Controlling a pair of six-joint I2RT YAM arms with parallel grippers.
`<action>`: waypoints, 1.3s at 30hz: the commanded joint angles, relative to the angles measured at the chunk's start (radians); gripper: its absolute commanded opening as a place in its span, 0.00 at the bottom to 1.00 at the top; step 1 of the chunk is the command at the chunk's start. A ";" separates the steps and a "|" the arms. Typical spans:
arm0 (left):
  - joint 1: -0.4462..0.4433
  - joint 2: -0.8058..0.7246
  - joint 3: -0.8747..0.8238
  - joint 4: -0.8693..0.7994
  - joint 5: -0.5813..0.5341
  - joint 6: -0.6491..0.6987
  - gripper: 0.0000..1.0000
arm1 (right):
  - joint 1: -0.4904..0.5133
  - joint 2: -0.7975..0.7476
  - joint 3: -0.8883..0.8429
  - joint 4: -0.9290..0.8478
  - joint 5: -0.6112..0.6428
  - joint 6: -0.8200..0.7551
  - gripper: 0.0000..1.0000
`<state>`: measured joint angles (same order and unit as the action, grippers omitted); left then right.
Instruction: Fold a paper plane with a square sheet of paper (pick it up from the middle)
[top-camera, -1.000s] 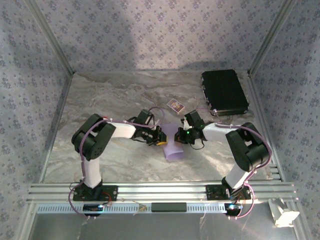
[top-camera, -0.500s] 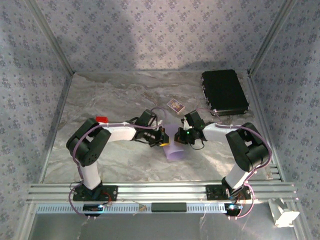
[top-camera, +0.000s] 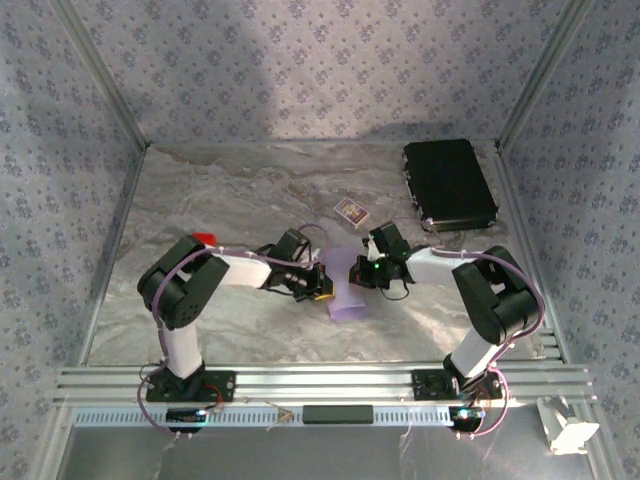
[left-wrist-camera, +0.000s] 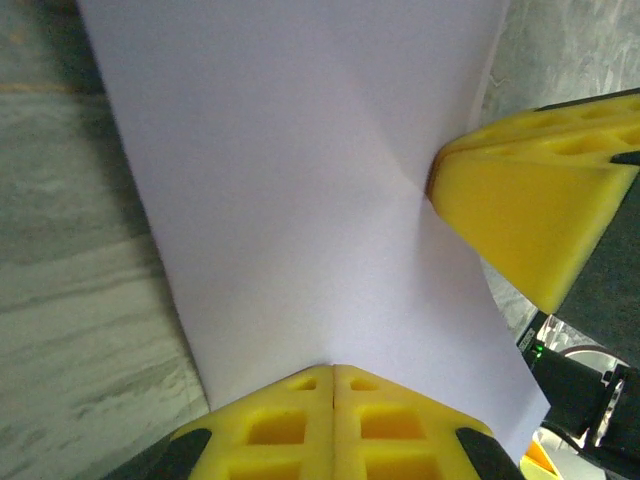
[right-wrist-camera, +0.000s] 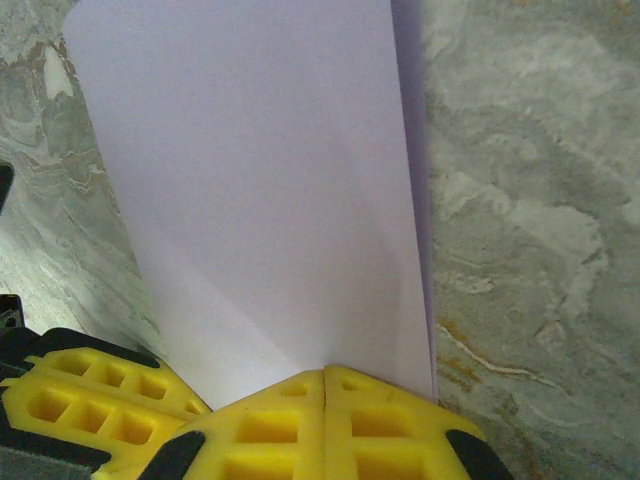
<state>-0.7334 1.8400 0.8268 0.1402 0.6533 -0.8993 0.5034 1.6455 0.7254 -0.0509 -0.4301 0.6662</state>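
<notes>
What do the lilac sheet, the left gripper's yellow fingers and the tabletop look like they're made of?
Lilac sheet: thin matte paper, holding faint creases.
Left gripper's fingers: probably moulded yellow plastic or rubber, with recessed pockets.
Tabletop: grey veined marble look, possibly a printed laminate.

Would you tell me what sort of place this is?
Probably a robot test cell: black-and-white arms, left and right, bolted to a silver aluminium rail, grey marble-patterned tabletop, floral-patterned walls all around.

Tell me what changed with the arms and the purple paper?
The left fingers closed on the square sheet of paper, and the left elbow shifted, uncovering a small red block. The right fingers stay shut on it; patterned card and black case unmoved.
</notes>
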 joint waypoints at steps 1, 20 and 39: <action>-0.012 -0.011 -0.028 -0.052 -0.059 0.035 0.00 | -0.007 0.019 -0.049 -0.122 0.090 0.013 0.00; -0.044 -0.062 -0.020 0.007 0.028 -0.003 0.00 | -0.002 0.014 -0.058 -0.109 0.109 0.030 0.00; -0.059 -0.122 -0.023 -0.068 -0.014 0.049 0.00 | -0.002 0.003 -0.065 -0.105 0.113 0.032 0.00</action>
<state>-0.7818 1.7672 0.7826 0.0994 0.6380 -0.8639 0.5045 1.6295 0.7048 -0.0334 -0.4156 0.6918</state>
